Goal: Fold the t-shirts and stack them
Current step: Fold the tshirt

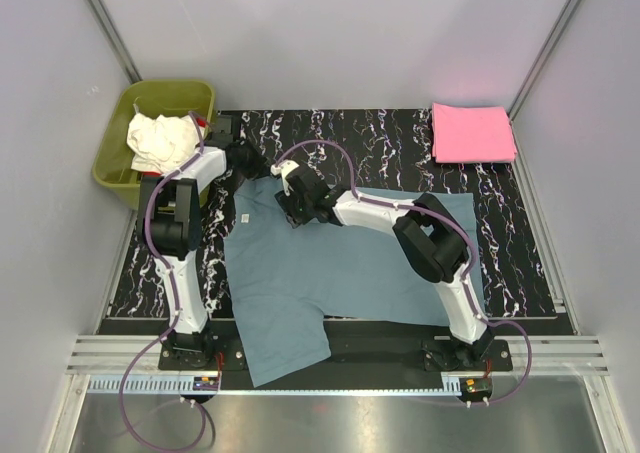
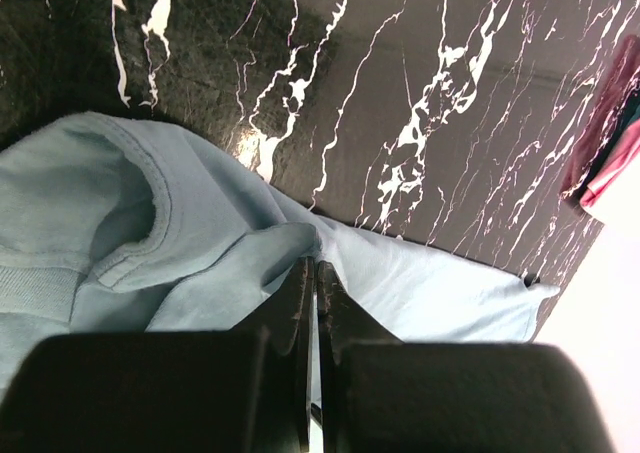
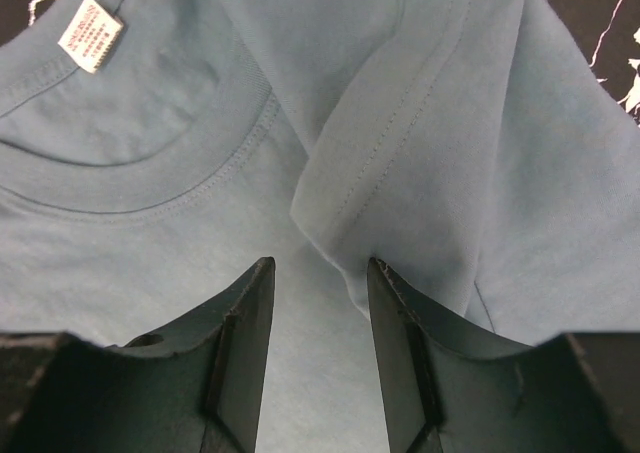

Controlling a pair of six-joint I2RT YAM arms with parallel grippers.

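The large blue-grey t-shirt lies spread on the black marbled mat, one part hanging over the near edge. My left gripper is at the shirt's far left corner. In the left wrist view its jaws are shut on a raised fold of the blue-grey cloth. My right gripper is open just over the shirt near the collar. A folded sleeve edge lies at its jaws. The pink t-shirt lies folded at the back right. The cream-white t-shirt is bunched in the tub, with a bit of red beside it.
The olive-green tub stands on the mat at the back left, close to my left arm. Grey walls enclose the table on three sides. A metal rail runs along the near edge by the arm bases.
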